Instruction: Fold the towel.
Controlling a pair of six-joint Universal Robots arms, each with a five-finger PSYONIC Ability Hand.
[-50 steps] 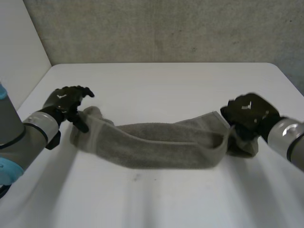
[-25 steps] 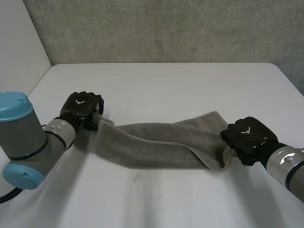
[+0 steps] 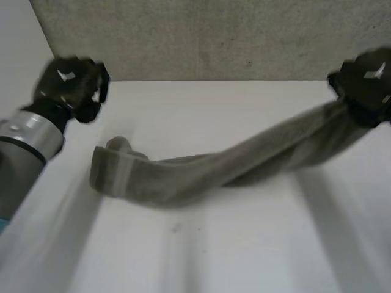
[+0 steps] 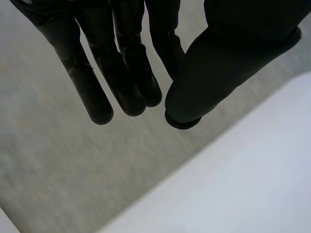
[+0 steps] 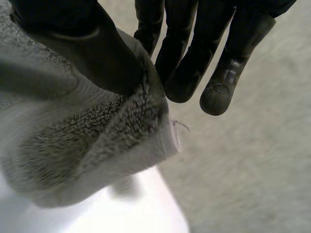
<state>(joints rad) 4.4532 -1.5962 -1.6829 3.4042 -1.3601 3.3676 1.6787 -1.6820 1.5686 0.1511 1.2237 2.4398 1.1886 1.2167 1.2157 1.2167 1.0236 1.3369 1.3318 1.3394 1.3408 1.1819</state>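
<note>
Grasping one end of the towel (image 3: 201, 174) in the right hand (image 3: 366, 82), held above the table (image 3: 244, 256); other end lying on the table. Left hand (image 3: 70, 85) slack-fingered, empty, above the table.

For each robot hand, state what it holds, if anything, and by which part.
The right hand pinches the towel at one end, between thumb and fingers. The left hand holds nothing.
</note>
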